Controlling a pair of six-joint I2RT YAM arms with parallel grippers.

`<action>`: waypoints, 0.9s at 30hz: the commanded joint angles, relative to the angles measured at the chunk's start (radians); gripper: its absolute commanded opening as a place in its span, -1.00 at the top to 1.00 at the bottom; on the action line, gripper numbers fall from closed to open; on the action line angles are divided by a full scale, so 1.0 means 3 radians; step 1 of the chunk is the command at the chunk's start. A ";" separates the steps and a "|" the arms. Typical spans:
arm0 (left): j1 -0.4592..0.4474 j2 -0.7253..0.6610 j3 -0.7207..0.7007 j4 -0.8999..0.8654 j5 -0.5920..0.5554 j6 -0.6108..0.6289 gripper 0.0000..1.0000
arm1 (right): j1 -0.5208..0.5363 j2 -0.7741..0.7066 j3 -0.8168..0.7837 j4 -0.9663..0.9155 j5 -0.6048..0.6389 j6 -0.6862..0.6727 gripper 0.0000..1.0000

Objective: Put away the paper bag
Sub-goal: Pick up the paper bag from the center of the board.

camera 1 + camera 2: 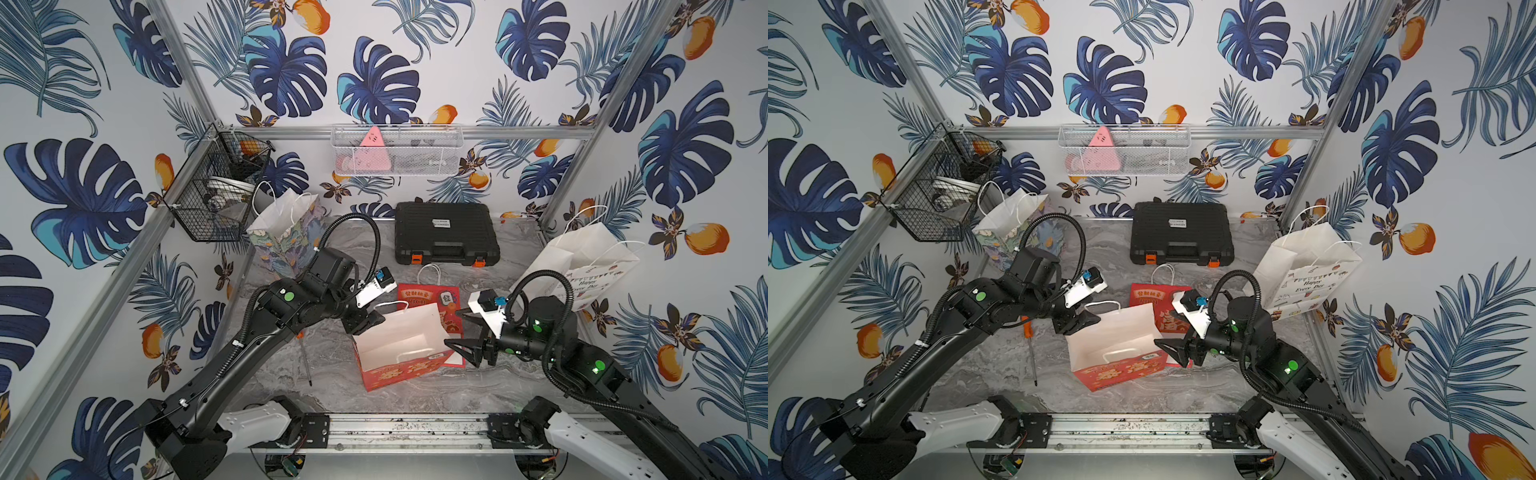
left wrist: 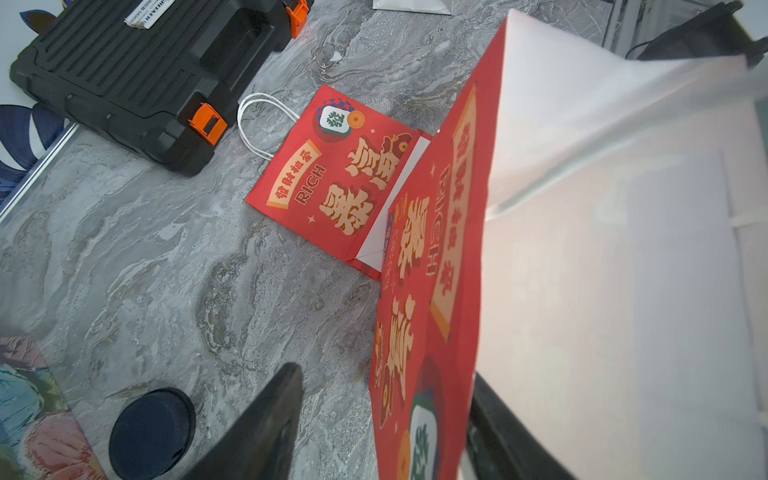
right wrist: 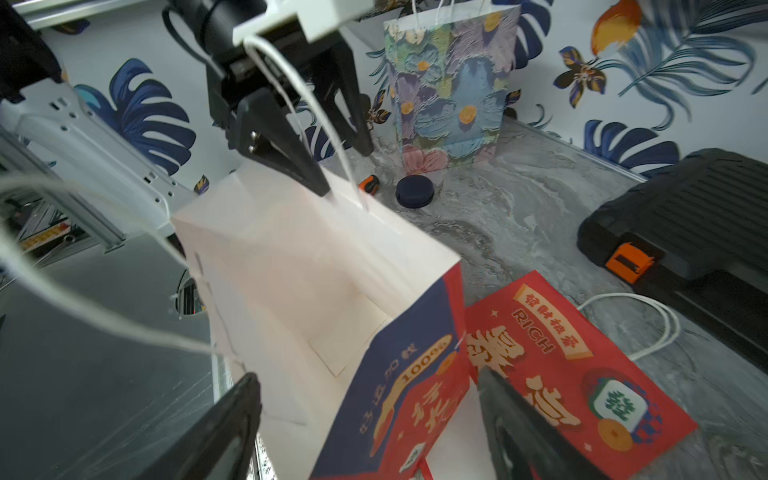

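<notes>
Grey marbled tabletop point(image 1: 332, 386), with the black tool case point(image 1: 446, 232) at its rear taken as reference. Above the case, a white mesh basket point(image 1: 440, 162) holds a pink triangular item point(image 1: 374, 145). Right of the case stands a white printed bag point(image 1: 582, 266) and left of it a floral gift bag point(image 1: 286, 232); the contents of both are hidden.

In front of the case, toward the arms, the red paper bag point(image 1: 399, 345) stands upright. Its mouth is open and its white interior is empty. Its long axis runs roughly parallel to the case's front. A second red bag point(image 1: 432, 297) lies flat between the case and the open bag.

Left gripper point(image 1: 376, 321): fingers parted, astride the rim corner nearer the case, one finger inside the mouth. Right gripper point(image 1: 452, 327): fingers wide, astride the bag's right end panel, not pinching it. Neither arm looks markedly nearer, so collapsing the bag would probably start from these two ends.

Front-left of the case lie a screwdriver point(image 1: 1026, 326) and a dark round lid point(image 3: 414, 191).
</notes>
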 commanded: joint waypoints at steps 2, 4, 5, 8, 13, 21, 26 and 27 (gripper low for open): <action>0.0007 0.0030 0.0055 0.0025 0.0076 0.0053 -0.16 | 0.0009 0.0364 0.0536 -0.0369 0.0082 0.0021 -0.69; 0.0007 0.0034 0.0075 0.0017 0.0073 0.0054 -0.10 | 0.0006 0.0646 0.0767 -0.0573 0.0004 -0.0232 -0.70; 0.0008 0.0028 0.0076 0.0020 0.0087 0.0059 -0.07 | 0.0009 0.0797 0.0954 -0.0695 -0.0010 -0.0384 -0.71; 0.0010 0.0006 0.0068 0.0037 0.0131 0.0071 -0.04 | 0.0009 0.1175 0.1267 -0.0947 -0.0187 -0.0776 -0.73; 0.0009 0.0021 0.0068 0.0037 0.0167 0.0104 -0.01 | 0.0009 0.1609 0.1545 -0.1110 -0.0591 -0.1265 -0.72; 0.0009 0.0037 0.0047 0.0083 0.0235 0.0077 -0.01 | 0.0009 0.1942 0.1582 -0.0915 -0.0931 -0.1556 -0.56; 0.0011 0.0024 0.0021 0.0127 0.0269 0.0050 -0.01 | 0.0024 0.2130 0.1569 -0.0739 -0.1027 -0.1577 -0.35; 0.0010 0.0026 0.0008 0.0143 0.0271 0.0039 -0.03 | 0.0037 0.2161 0.1553 -0.0683 -0.1019 -0.1577 -0.30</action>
